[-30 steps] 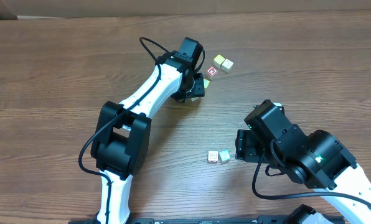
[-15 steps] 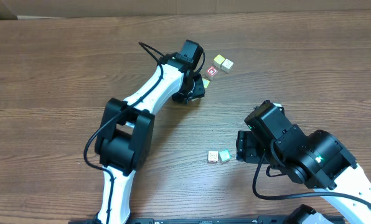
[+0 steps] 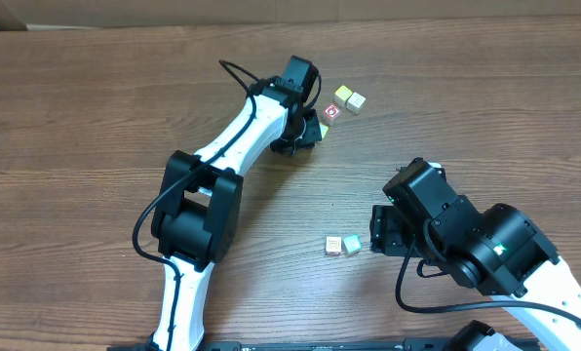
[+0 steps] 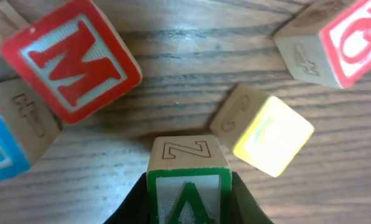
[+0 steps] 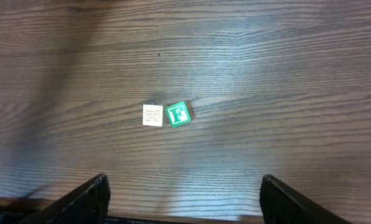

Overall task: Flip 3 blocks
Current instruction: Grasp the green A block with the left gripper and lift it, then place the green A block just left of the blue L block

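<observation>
One green A block sits apparently clamped in left tool, right tool gapes to the right of F block

Left wrist view: the red block, upper left, read "M". The green block, bottom centre, read "A", with "Z" on its top side. The red-ringed block, upper right, read "G". Right wrist view: the green cube, centre, read "F". The mark on the adjoining pale cube was illegible.
</observation>
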Robot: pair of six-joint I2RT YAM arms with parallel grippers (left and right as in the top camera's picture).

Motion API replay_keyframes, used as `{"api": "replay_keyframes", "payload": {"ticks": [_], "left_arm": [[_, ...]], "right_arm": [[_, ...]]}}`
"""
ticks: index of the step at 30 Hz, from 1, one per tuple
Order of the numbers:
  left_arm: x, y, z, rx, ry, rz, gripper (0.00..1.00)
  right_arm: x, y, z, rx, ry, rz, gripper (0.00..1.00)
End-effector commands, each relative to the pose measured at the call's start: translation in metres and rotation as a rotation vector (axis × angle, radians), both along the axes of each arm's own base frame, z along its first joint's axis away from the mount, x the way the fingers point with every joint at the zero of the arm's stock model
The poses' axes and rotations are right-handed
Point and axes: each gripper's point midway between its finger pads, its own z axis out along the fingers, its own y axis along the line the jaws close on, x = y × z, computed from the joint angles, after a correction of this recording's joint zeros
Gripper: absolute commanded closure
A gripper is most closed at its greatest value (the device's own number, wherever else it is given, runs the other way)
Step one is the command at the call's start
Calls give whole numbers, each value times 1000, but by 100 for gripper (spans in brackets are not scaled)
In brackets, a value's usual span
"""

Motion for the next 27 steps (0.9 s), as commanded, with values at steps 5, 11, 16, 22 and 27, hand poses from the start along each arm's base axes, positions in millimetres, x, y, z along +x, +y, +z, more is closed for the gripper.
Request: {"api": "replay_keyframes", "payload": {"ticks": [5, 11, 16, 22, 27], "left_arm": [[-11, 20, 40, 139, -13, -96, 91], [-51, 40, 94, 152, 28, -121, 94], [-84, 47, 125, 137, -15, -144, 93], [-138, 60, 109, 109, 6, -159, 91], [-191, 53, 68, -4, 46, -178, 89]], "right_arm": [[-1, -1, 1, -2, -5, 6, 22], [-4, -3, -1, -12, 7, 5, 22], [-5, -5, -1, -17, 13, 5, 23], [-11, -10, -4, -37, 39, 2, 24], [-16, -13, -2, -36, 38, 2, 24]]}}
